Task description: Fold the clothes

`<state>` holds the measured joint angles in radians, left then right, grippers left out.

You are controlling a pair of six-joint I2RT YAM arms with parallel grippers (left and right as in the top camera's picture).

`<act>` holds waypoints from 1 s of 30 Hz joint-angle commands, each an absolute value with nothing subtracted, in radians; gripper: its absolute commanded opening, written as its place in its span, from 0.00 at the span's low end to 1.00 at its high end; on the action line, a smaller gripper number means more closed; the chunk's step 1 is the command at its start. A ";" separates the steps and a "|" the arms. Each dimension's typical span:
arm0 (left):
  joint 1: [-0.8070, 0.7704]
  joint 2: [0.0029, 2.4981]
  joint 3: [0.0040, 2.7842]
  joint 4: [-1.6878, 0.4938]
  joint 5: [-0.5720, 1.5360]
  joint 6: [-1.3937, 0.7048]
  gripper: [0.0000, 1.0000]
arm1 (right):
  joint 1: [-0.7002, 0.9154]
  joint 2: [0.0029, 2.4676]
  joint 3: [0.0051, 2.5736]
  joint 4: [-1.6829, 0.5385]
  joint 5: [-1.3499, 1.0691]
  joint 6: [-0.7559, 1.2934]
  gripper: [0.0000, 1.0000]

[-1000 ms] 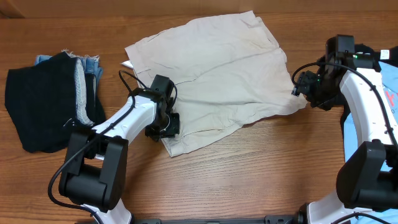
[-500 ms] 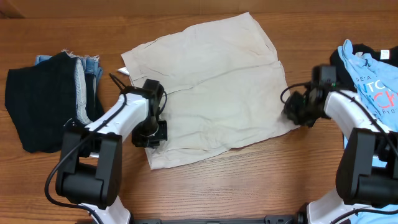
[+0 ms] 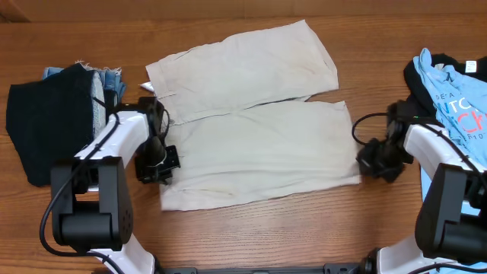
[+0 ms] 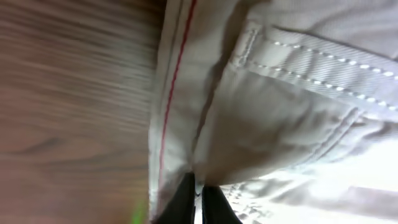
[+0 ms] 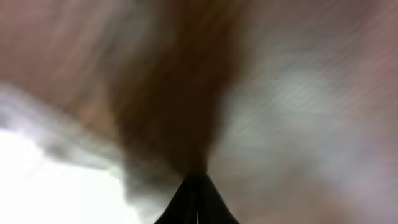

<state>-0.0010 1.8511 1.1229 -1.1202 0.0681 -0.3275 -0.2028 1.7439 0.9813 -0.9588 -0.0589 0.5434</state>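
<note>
The shorts (image 3: pixel 251 144) lie spread flat on the desk (image 3: pixel 266 228), directly between the two pincers. Their long axis runs from one pincer to the other, with the waist end at the left pincer (image 3: pixel 156 161) and the leg ends at the right pincer (image 3: pixel 378 161). The two legs lie side by side, one farther from the arms than the other.

The left pincer is clenched, and its wrist view shows the tips pinching the seamed edge (image 4: pixel 177 81) of the cloth. From it, the whole garment stretches away to the right.

The right pincer is also clenched, just beside the leg hem of the nearer leg. Its wrist view is too blurred to tell whether any cloth is caught between the tips.

I judge that the next fold turns on this axis, with each arm taking its own end. Beyond the far leg and in front of the near edge there is bare wood to move in. The dark pile (image 3: pixel 46 129) lies outside the left pincer and the blue shirt (image 3: pixel 449 84) outside the right one, both apart from the shorts.
</note>
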 commanded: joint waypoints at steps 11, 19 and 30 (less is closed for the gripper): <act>-0.019 1.720 1.408 -1.100 0.170 -0.205 0.05 | -0.136 1.674 1.184 -0.766 -0.780 0.148 0.04; -0.103 1.794 1.284 -0.857 0.263 -0.066 0.06 | 0.076 1.862 1.184 -0.735 -0.660 0.044 0.04; -0.130 2.059 1.259 -0.799 0.212 -0.030 0.04 | 0.006 2.057 1.184 -0.647 -0.282 0.246 0.04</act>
<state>-0.1383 1.9839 1.2743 -0.7963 0.2512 -0.0586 0.0395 1.9968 1.1767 -0.6563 -0.5240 0.1547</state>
